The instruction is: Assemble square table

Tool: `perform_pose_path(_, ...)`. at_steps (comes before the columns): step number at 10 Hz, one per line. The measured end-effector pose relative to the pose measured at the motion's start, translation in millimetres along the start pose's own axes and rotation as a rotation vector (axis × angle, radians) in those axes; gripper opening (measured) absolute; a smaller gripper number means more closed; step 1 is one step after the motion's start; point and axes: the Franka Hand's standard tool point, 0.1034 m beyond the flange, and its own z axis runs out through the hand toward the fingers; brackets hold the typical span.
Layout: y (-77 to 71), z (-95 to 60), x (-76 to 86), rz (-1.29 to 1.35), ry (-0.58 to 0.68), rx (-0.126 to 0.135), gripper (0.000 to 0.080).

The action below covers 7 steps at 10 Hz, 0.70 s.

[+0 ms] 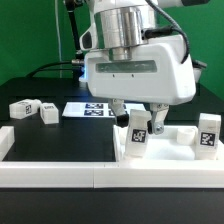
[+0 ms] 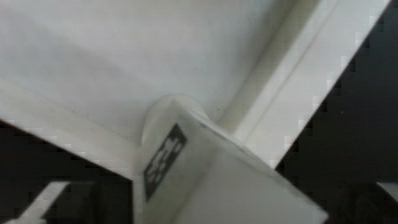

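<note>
The white square table top point(image 1: 172, 156) lies at the exterior view's right, near the front rail. One white tagged leg point(image 1: 137, 134) stands upright on it, near its left corner. My gripper point(image 1: 137, 116) hangs straight over that leg, open, one finger on each side and neither visibly pressing it. A second leg point(image 1: 207, 131) stands at the top's right end. In the wrist view the leg point(image 2: 210, 175) rises toward the camera with its tag on one face, against the table top point(image 2: 107, 60) and its raised rim.
Two more legs point(image 1: 22, 107) point(image 1: 48, 114) lie on the black table at the exterior view's left. The marker board point(image 1: 92, 108) lies behind the gripper. White border rails point(image 1: 50, 172) run along the front and left edges.
</note>
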Motion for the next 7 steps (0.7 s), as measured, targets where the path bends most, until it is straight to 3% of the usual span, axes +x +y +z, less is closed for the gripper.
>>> perform_pose_path(1,1.4,0.0,-0.2,-0.141,0.000,-0.017,0.0648)
perform_pose_path(3,2.4,0.3,-2.8,-0.528,0.005,-0.083,0.0649)
perform_pose_path(5,5.0,3.5,-4.2,-0.686,-0.007,-0.094,0.0649)
perform_pose_path(7,4.8,3.4,-4.1,-0.671,-0.006,-0.093,0.0649)
